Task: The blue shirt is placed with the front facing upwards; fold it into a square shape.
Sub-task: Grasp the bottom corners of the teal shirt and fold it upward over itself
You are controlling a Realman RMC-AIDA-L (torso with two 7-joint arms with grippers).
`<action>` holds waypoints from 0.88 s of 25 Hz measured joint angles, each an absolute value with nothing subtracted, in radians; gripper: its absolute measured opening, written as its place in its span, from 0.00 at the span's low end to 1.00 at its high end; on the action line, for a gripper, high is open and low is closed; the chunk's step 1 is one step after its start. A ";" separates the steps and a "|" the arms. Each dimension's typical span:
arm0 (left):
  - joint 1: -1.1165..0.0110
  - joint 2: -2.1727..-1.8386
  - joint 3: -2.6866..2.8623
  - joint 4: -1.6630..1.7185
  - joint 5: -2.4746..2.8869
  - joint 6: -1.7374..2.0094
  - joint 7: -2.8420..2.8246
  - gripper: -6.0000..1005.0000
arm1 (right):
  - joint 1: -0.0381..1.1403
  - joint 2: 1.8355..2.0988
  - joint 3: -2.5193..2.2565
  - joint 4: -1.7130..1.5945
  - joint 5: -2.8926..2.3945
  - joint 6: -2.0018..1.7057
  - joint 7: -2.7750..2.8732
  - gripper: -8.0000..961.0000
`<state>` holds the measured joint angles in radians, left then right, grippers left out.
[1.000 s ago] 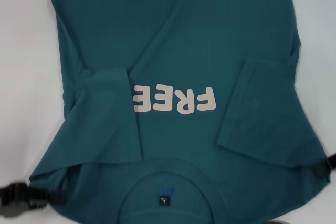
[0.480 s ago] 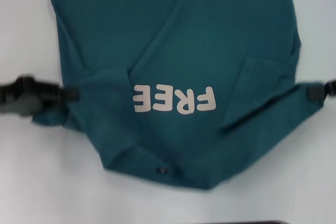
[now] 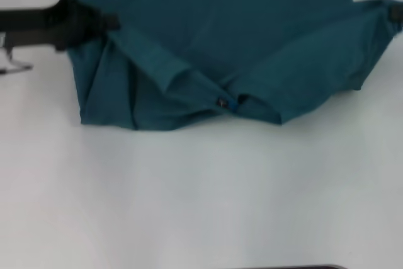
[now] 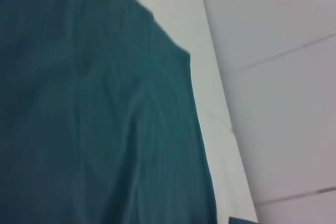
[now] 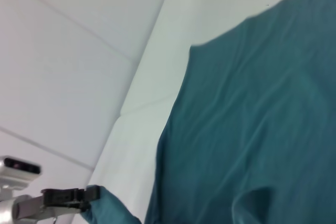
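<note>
Head cam looks down; both wrist cams close over blue shirt (image 3: 208, 36).

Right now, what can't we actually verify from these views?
- Chest lettering: none shows in the head view, the blue shirt folded over itself.
- Right tool: cut off by the head view's edge.
- Left tool: its tips are blurred.
- Neck tag: too small to read.
- Left wrist view: cloth, table and floor, almost no tool.
</note>
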<state>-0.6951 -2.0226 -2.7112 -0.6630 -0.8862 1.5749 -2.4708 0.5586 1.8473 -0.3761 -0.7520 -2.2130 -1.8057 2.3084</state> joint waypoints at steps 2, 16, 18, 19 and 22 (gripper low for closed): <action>-0.736 -2.028 -2.696 -0.654 -0.887 1.508 -2.475 0.02 | 0.579 1.857 -0.385 -0.748 -2.213 -1.762 2.309 0.04; -0.864 -2.073 -2.580 -0.638 -0.887 1.261 -2.511 0.02 | 0.700 1.929 -0.625 -0.741 -2.219 -1.418 2.336 0.04; -0.865 -2.073 -2.577 -0.638 -0.887 1.250 -2.511 0.02 | 0.711 1.931 -0.655 -0.741 -2.220 -1.386 2.337 0.04; -0.865 -2.073 -2.575 -0.638 -0.887 1.244 -2.511 0.02 | 0.715 1.932 -0.670 -0.741 -2.220 -1.372 2.337 0.04; -0.866 -2.073 -2.571 -0.637 -0.887 1.230 -2.511 0.02 | 0.723 1.935 -0.717 -0.741 -2.220 -1.316 2.353 0.04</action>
<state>-0.8664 -2.0732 -2.5713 -0.6369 -0.8870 1.2304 -2.5110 0.7227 1.9351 -0.7174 -0.7408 -2.2199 -1.3163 2.3528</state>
